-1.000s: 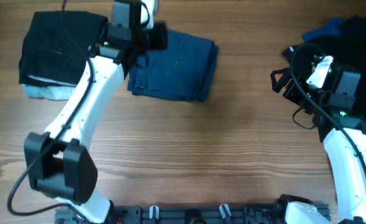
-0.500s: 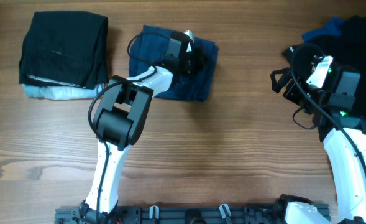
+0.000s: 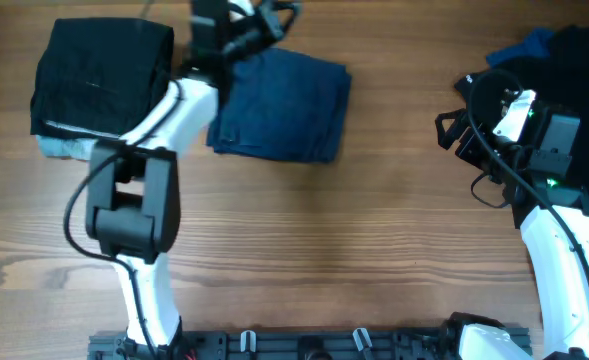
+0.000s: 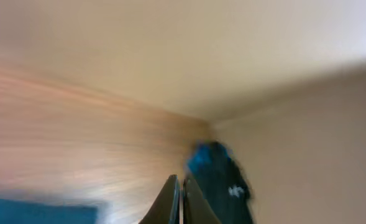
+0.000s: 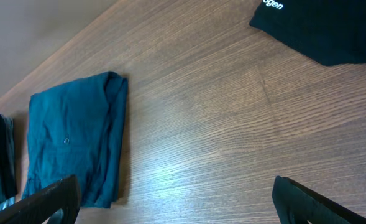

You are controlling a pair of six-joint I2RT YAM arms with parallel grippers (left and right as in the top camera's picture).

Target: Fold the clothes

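Table (image 3: 374, 230): grained wood, slight sheen. Navy shorts (image 3: 284, 105) and black garment (image 3: 99, 75): soft matt cloth. Arm shells (image 3: 564, 260): smooth white plastic.

Navy shorts (image 3: 279, 105): we count one folded pair.
Black garments: we count two, the left black garment (image 3: 99, 80) and the right black garment (image 3: 579, 55).
Light blue garment (image 3: 74, 148): we make out one.
Royal blue garment (image 3: 532, 42): we see one.
Arms: we count two, the left arm (image 3: 134, 200) and the right arm (image 3: 564, 250).
Tools: we count two, the left tool (image 4: 181, 183) and the right tool (image 5: 175, 180).
Bench (image 3: 324, 230): one.
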